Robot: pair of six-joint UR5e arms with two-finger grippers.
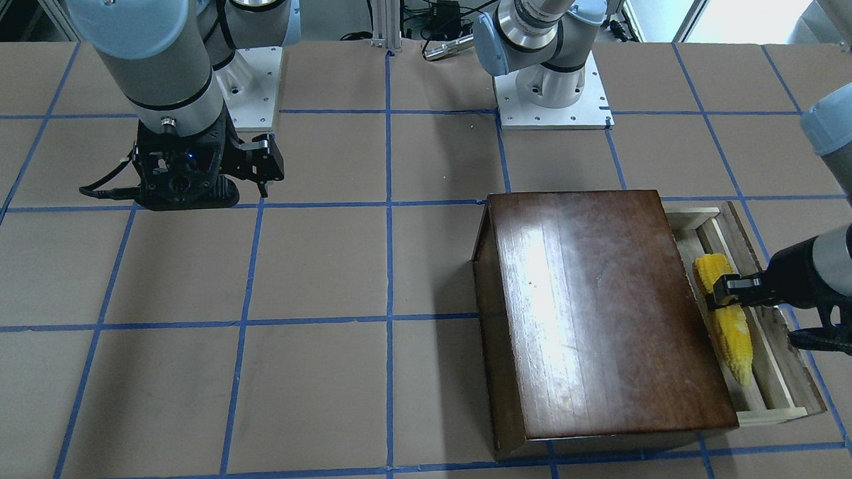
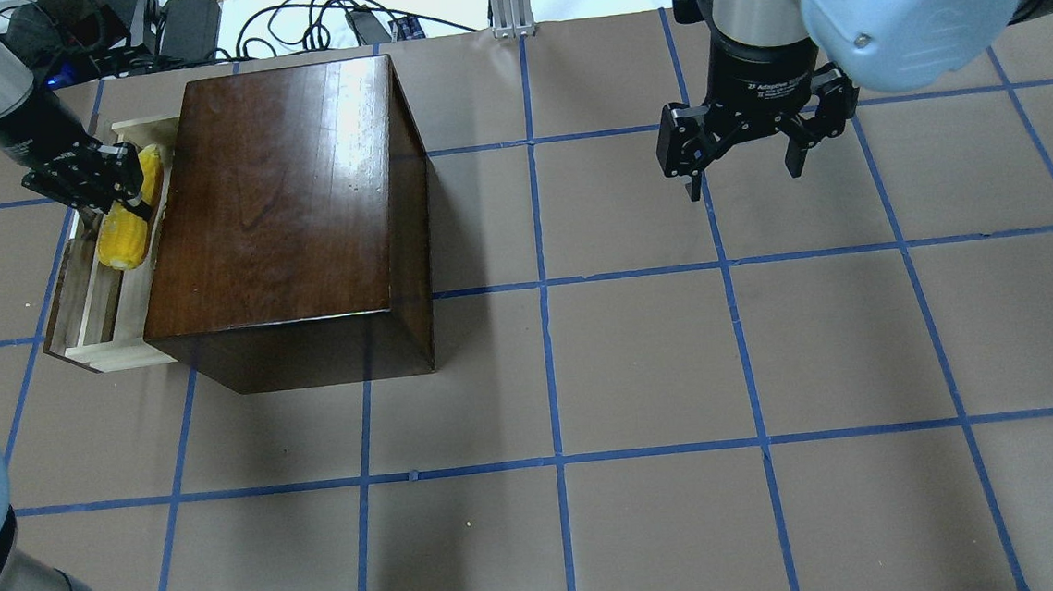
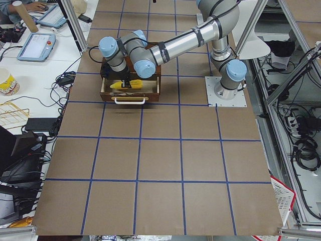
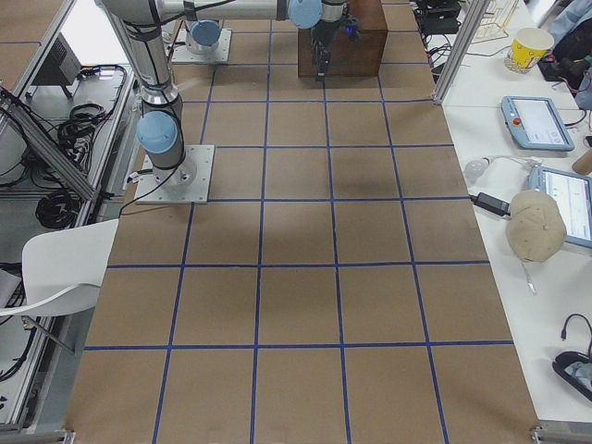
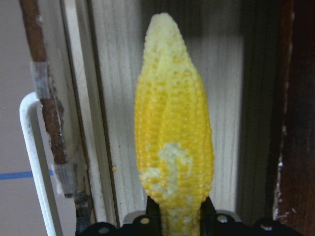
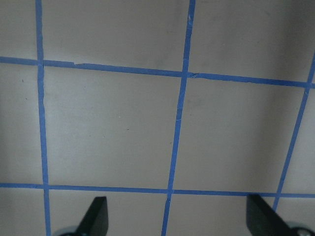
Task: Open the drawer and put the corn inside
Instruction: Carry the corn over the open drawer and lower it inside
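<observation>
The left claw (image 1: 727, 291) is clamping its 2 fingers on the bright yellow tapered corn cob (image 5: 174, 128), pinching it nearer the fat end, with the pointy tip sticking out ahead of the claw. Right under the claw, the shallow pale-wood drawer with the worn dark brown front panel (image 2: 87, 303) is sitting pulled out, and the cob is lining up lengthwise over its floor. Can't tell if it's actually touching the wood. The glossy dark-brown wooden box (image 1: 598, 311) is sitting just beside the claw on one side, and the drawer's white looped handle (image 5: 34, 162) is showing on the other, out past the front panel. The right claw (image 2: 743, 178) is hanging with its fingers spread wide, gripping nothing, over the brown paper-covered table with blue tape grid lines (image 2: 642, 361), well apart from the box.
</observation>
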